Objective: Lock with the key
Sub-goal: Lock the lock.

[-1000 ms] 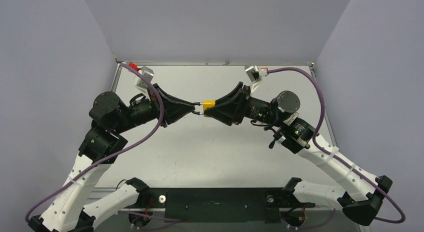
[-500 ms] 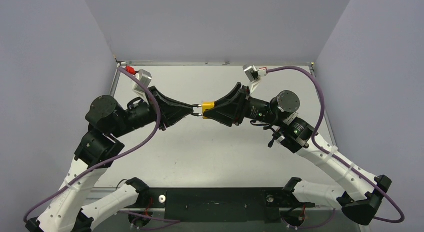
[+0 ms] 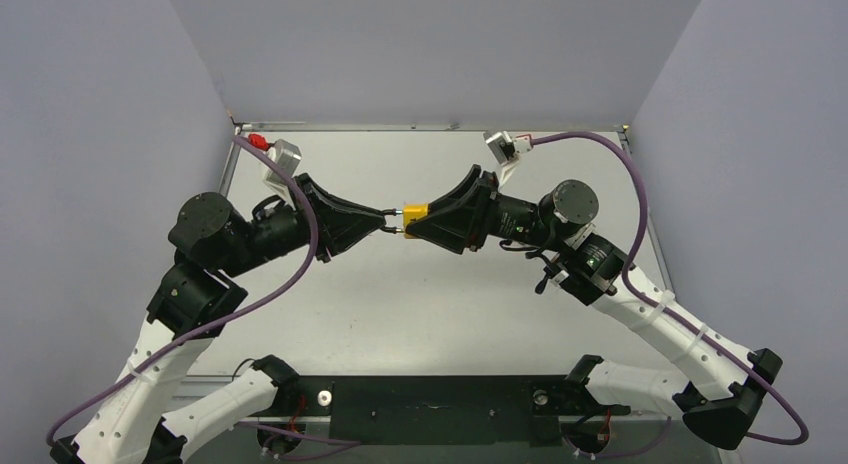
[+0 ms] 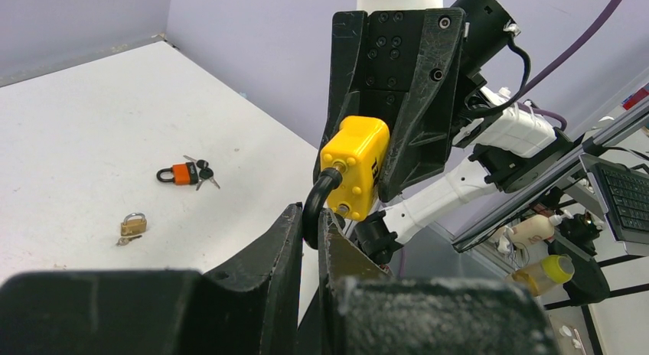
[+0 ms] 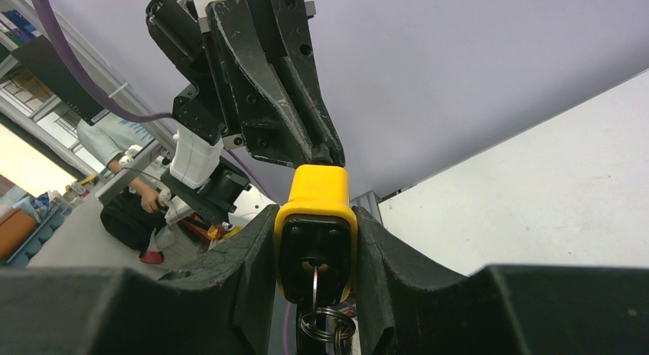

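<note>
The left arm (image 3: 195, 289) and right arm (image 3: 590, 264) each rise from the near edge, bend at the elbow and reach inward, wrists level. The left pincer (image 3: 386, 220) and right pincer (image 3: 418, 220) meet tip to tip in mid-air. The left pincer's jaws pinch the black shackle (image 4: 313, 204) of a yellow padlock (image 3: 417, 208), whose body the right pincer's jaws clamp from both sides.

In the last second my left elbow (image 3: 203, 222) has swung out leftward and back toward my bases, and its wrist camera (image 3: 284, 154) has dipped with it. The yellow padlock (image 3: 414, 212) in my right gripper (image 5: 315, 217) has drifted slightly left and nearer.
</note>
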Available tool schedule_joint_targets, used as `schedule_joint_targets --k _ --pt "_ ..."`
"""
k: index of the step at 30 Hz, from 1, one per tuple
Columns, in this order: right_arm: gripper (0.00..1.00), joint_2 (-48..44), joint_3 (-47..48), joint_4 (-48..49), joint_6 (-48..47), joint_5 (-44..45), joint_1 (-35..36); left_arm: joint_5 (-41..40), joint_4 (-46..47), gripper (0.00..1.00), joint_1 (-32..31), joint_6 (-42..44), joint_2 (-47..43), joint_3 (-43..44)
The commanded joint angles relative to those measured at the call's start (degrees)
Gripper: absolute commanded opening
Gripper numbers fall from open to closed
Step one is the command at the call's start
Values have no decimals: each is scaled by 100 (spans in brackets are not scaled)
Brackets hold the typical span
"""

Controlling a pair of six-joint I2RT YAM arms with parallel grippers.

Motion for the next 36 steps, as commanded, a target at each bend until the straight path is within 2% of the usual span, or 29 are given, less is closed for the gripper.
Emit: schedule_joint_targets --k 1,7,24,29,36 --pt "0 166 295 279 0 264 2 375 615 0 -31 -156 -139 64" --pt "0 344 357 355 58 382 168 667 1052 0 -39 -497 -52 -116" --pt "0 972 896 -516 -748 936 655 1218 2238 0 -60 -1511 233 -458" --pt "0 1035 899 -603 -840 997 668 1161 2133 0 -131 -1422 241 -380" --pt "0 651 596 -213 -535 686 170 267 1357 0 -141 -960 -301 -338"
